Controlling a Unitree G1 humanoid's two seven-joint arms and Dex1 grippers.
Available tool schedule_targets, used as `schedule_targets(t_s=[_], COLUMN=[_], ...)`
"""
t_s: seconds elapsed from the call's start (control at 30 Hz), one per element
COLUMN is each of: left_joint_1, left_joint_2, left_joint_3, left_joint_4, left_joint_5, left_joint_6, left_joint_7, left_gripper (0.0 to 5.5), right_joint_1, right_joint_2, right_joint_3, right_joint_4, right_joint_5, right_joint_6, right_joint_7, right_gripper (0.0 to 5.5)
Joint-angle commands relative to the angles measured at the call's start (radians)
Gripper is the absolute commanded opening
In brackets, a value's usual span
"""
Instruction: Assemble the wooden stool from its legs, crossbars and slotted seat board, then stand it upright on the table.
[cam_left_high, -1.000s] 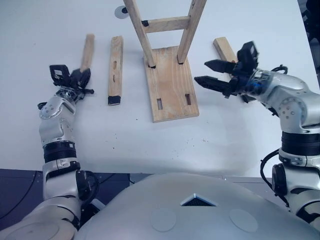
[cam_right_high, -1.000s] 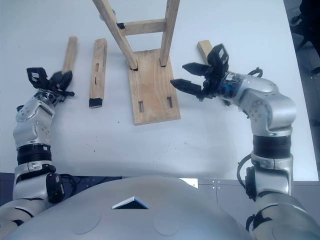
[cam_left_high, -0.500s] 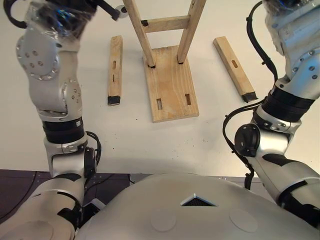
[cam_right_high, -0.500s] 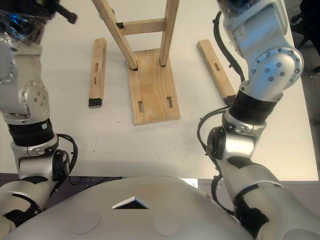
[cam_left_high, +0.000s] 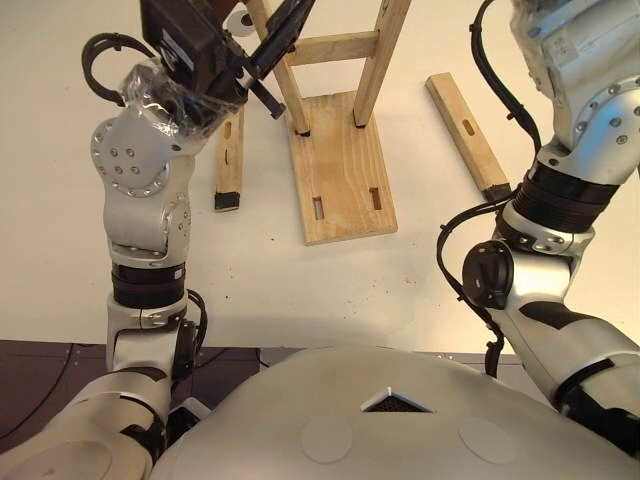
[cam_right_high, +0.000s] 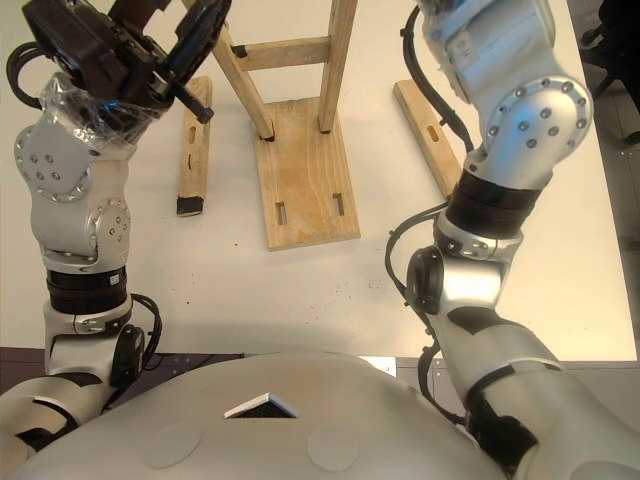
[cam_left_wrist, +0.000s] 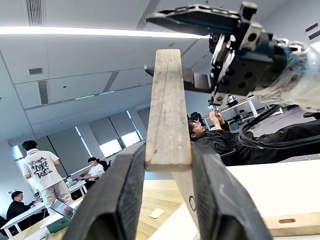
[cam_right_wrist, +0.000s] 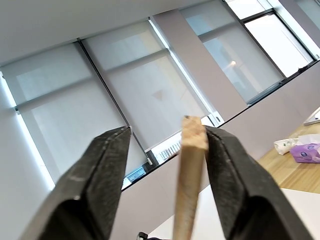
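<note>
Bright, even overhead light, soft shadows

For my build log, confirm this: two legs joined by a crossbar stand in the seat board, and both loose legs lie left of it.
Not both: the left eye view shows one loose leg left of the seat board and the other loose leg right of it. Two legs joined by a crossbar do stand in it.

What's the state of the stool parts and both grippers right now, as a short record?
seat board: flat on table, near slots empty
left standing leg, right standing leg: in far slots, joined by crossbar
left loose leg, right loose leg: flat on table, either side of board
left gripper: shut on separate wooden stick
right gripper: closing, wooden end between fingers
</note>
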Motion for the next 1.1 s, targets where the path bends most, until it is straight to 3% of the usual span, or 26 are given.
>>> schedule_targets(t_s=[0.03,0.33,0.53,0.57,0.7,0.9,1.0,1.1], left_joint_1=[0.007,0.006,0.007,0.006,0.000,0.025,0.005,0.011], left_joint_2=[0.000,0.001,-0.010,-0.013,-0.047,-0.144,-0.119,-0.099], left_joint_3=[-0.004,-0.005,-0.001,0.003,0.041,0.308,0.451,0.469], left_joint_4=[-0.009,-0.005,0.006,0.015,0.074,0.087,0.134,0.204], left_joint_5=[0.011,0.008,0.012,0.016,0.032,-0.156,-0.264,-0.247], left_joint_6=[0.000,0.001,0.013,0.020,0.040,0.050,0.068,0.060], left_joint_7=[-0.003,-0.008,0.012,0.022,0.096,0.307,0.364,0.350], left_gripper=[1.24,1.24,1.24,1.63,2.29,2.37,2.37,2.37], right_joint_1=[-0.020,-0.015,0.007,0.012,0.061,0.216,0.308,0.350], right_joint_2=[0.004,-0.002,-0.020,-0.029,-0.119,-0.253,-0.319,-0.343], right_joint_3=[0.013,0.020,0.032,0.024,-0.053,-0.197,-0.121,-0.027], right_joint_4=[0.008,0.003,0.000,0.007,0.031,0.142,0.244,0.307], right_joint_5=[0.008,0.012,-0.032,-0.045,-0.134,-0.289,-0.509,-0.698], right_joint_6=[-0.001,-0.002,-0.013,-0.025,-0.094,-0.251,-0.382,-0.508], right_joint_7=[-0.009,-0.006,0.008,0.009,0.033,0.103,0.189,0.237], right_gripper=[1.76,0.51,0.41,0.40,0.40,0.40,0.40,0.40])
